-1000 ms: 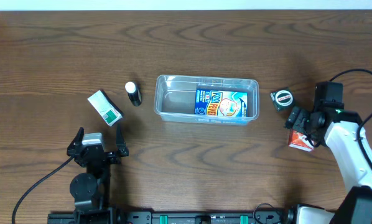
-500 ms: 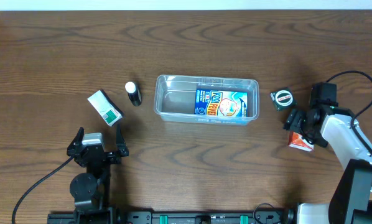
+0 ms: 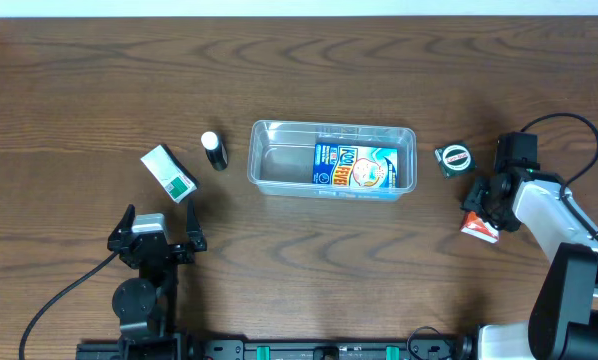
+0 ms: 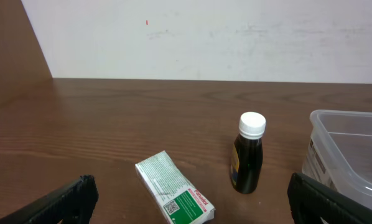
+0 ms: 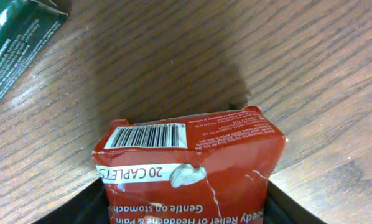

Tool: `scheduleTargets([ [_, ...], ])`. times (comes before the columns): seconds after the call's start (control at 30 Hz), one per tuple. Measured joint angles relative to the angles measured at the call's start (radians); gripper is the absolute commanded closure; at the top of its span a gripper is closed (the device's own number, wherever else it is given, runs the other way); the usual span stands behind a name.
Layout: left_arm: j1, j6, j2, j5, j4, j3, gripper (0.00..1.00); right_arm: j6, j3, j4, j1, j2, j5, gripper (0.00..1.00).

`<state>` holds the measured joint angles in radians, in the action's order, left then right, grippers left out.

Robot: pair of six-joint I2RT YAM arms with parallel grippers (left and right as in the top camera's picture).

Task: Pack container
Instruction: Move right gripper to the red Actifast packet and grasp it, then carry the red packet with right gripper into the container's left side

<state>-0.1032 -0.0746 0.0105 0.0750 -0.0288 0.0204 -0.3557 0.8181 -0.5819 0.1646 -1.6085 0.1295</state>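
Dark wood-grain table (image 3: 79, 80) runs across the whole overhead view, with a pale wall behind it in the left wrist camera. Farthest left, the left gripper (image 3: 162, 230) sits low near the front edge with its fingers spread wide and nothing between them. It looks parked rather than working. Just beyond it a green-and-white packet (image 3: 169, 172) lies flat, and a little to the right stands a dark bottle (image 3: 214, 151) with a white cap, upright and apart from the packet. Both look like items waiting for that arm.

In the middle lies the container (image 3: 264, 160), long side facing the robot. A blue-and-white box (image 3: 355, 167) already lies flat in its right half, and the left half is bare, so there is room for more. Just right of the tub is a dark green pack (image 3: 453, 158), on the table and not touching it.

Farthest right, the right gripper (image 3: 484, 205) is down over a red packet (image 5: 192, 180), with dark fingers pressing its two sides in the wrist view. I judge this a grasp ahead of a lift and carry leftward into the tub — the soft packet may crumple or slip.
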Motion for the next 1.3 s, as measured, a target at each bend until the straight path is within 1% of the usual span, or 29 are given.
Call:
scheduleTargets([
  [0.17,0.000,0.000,0.000,0.000,0.000,0.000,0.02,0.000,0.002,-0.008,0.000,0.001,0.001,0.44],
  [0.33,0.000,0.000,0.000,0.000,0.000,0.000,0.02,0.016,0.032,-0.126,0.000,0.027,0.001,0.40],
  [0.47,0.000,0.000,0.000,0.000,0.000,0.000,0.02,0.038,0.112,-0.207,0.000,0.125,-0.008,0.39],
  [0.57,0.000,0.000,0.000,0.000,0.000,0.000,0.02,0.047,0.188,-0.196,0.000,0.241,-0.054,0.39],
  [0.73,0.000,0.000,0.000,0.000,0.000,0.000,0.02,0.047,0.225,-0.041,0.000,0.410,-0.232,0.41],
  [0.87,0.000,0.000,0.000,0.000,0.000,0.000,0.02,-0.001,0.227,0.128,-0.032,0.444,-0.423,0.41],
  [0.97,0.000,0.000,0.000,0.000,0.000,0.000,0.02,-0.049,0.228,0.248,-0.120,0.421,-0.504,0.41],
  [1.07,0.000,0.000,0.000,0.000,0.000,0.000,0.02,-0.080,0.228,0.362,-0.230,0.376,-0.544,0.41],
  [1.2,0.000,0.000,0.000,0.000,0.000,0.000,0.02,-0.103,0.228,0.520,-0.406,0.270,-0.543,0.42],
  [1.3,0.000,0.000,0.000,0.000,0.000,0.000,0.02,-0.109,0.228,0.624,-0.531,0.171,-0.500,0.43],
])
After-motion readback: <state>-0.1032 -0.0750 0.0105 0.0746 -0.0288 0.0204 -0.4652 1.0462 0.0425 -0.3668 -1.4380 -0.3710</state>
